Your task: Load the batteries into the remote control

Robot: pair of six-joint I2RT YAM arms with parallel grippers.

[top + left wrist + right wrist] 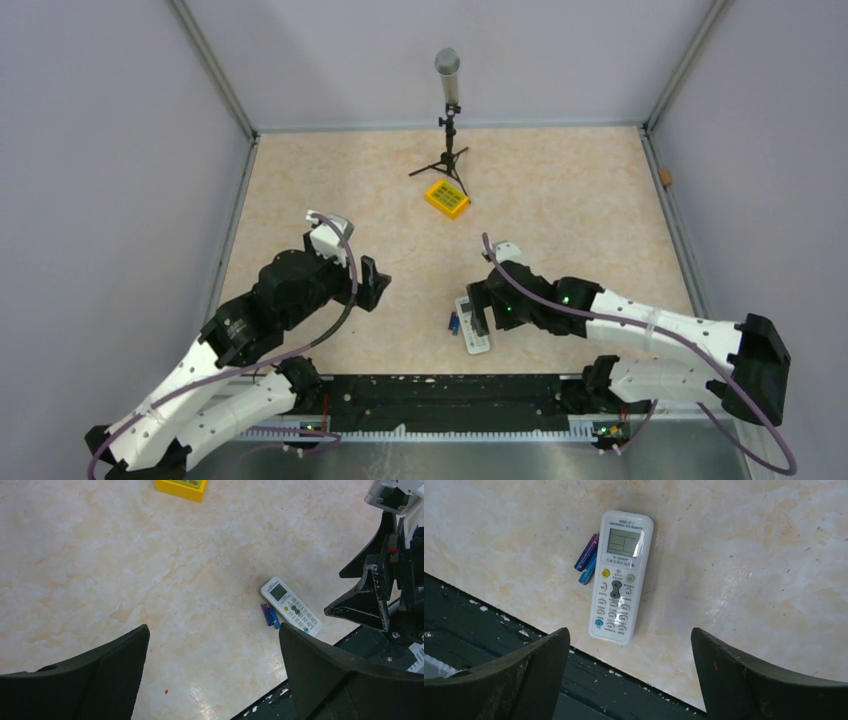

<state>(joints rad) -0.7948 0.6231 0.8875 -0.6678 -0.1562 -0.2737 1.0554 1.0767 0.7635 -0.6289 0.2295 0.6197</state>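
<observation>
The white remote control (621, 575) lies face up, buttons and screen showing, near the table's front edge; it also shows in the top view (474, 326) and the left wrist view (291, 606). Two batteries (588, 559), one blue and one purple, lie side by side touching the remote's left side near its screen (453, 323) (270, 615). My right gripper (629, 632) is open and empty, hovering just above the remote's button end (486, 304). My left gripper (214, 630) is open and empty, well left of the remote (372, 283).
A yellow square box with green keys (447, 198) sits mid-table toward the back (181, 487). A microphone on a small black tripod (449, 110) stands behind it. A black strip (450, 390) runs along the table's near edge, just below the remote.
</observation>
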